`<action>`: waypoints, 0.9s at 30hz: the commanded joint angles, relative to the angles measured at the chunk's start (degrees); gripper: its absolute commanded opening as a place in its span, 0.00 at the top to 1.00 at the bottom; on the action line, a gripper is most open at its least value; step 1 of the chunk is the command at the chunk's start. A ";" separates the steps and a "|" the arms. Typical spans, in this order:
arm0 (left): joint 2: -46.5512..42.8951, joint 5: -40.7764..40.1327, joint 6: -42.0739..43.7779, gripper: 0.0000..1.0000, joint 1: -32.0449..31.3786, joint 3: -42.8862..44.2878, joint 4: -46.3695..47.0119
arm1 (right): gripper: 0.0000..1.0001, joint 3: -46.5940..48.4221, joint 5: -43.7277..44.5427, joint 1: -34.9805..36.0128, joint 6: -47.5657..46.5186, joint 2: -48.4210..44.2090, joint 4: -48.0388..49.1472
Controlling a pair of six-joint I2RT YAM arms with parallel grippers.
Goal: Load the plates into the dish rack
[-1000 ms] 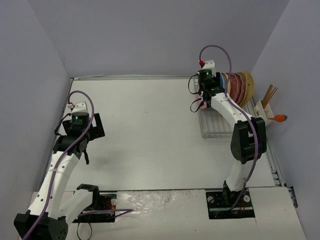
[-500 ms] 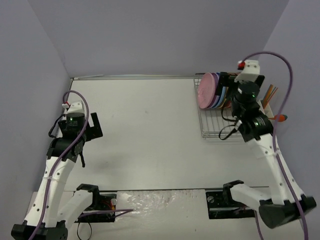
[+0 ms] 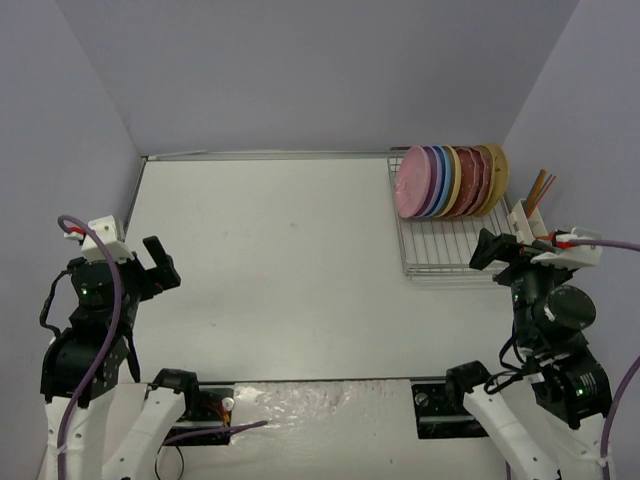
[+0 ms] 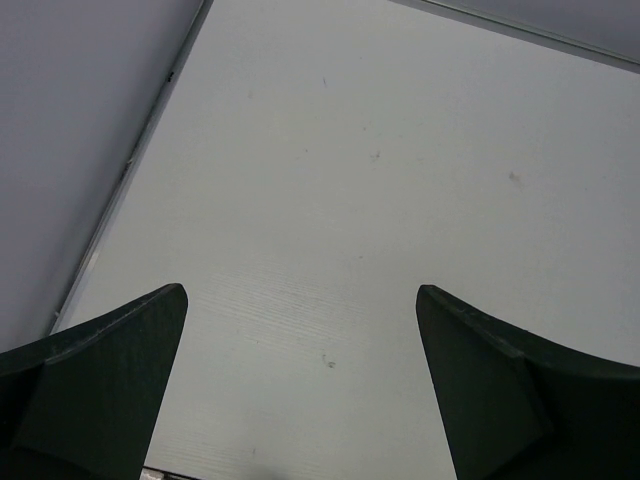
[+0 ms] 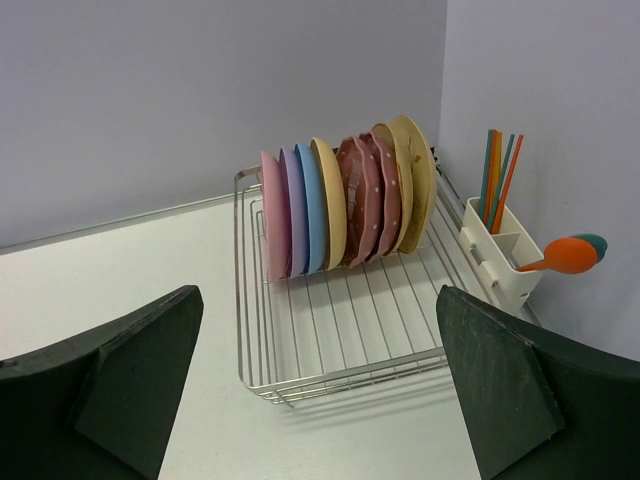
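The right gripper (image 5: 318, 310) hangs with its jaws spread wide and nothing between them, raised above the table (image 4: 400, 150) near its right edge. Straight ahead of its fingers and lower down sits the dish rack (image 5: 330, 345), a silver wire rack whose near half shows only bare wires. The plates (image 5: 340, 200) stand on edge in a tight row across the far end of the rack, well beyond the fingertips. From the gripper's left to its right the row runs: a plain pink plate (image 5: 268, 215), a lilac plate (image 5: 286, 210), a blue plate (image 5: 305, 205), a yellow-orange plate (image 5: 328, 200), two pink plates with white dots (image 5: 368, 195), and two tan plates (image 5: 415, 175) leaning at the right end. Ahead and to the right of this gripper, a white utensil caddy (image 5: 495, 250) hangs on the rack's side, holding thin orange and teal sticks (image 5: 500, 165) and an orange spoon (image 5: 568, 254) that pokes out sideways

The left gripper (image 4: 300, 300) is also wide open and grips nothing. It hovers over bare table close to the left wall, far from the rack and plates, which lie well off to its right
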 commanded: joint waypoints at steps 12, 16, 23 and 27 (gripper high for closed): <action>-1.36 3.27 0.57 0.03 0.45 1.71 -3.83 | 0.00 -0.32 1.52 2.78 1.01 -6.91 -0.92; -2.12 3.99 -0.16 0.03 0.48 0.22 -3.90 | 0.00 0.08 1.40 2.78 1.73 -7.17 -1.94; -3.80 5.15 -3.20 0.03 0.40 -3.32 -1.78 | 0.00 -1.01 1.17 2.87 3.23 -6.88 -2.28; -3.83 5.64 -3.61 0.03 0.43 -4.80 -0.42 | 0.00 -1.18 0.46 2.87 3.96 -5.63 -2.25</action>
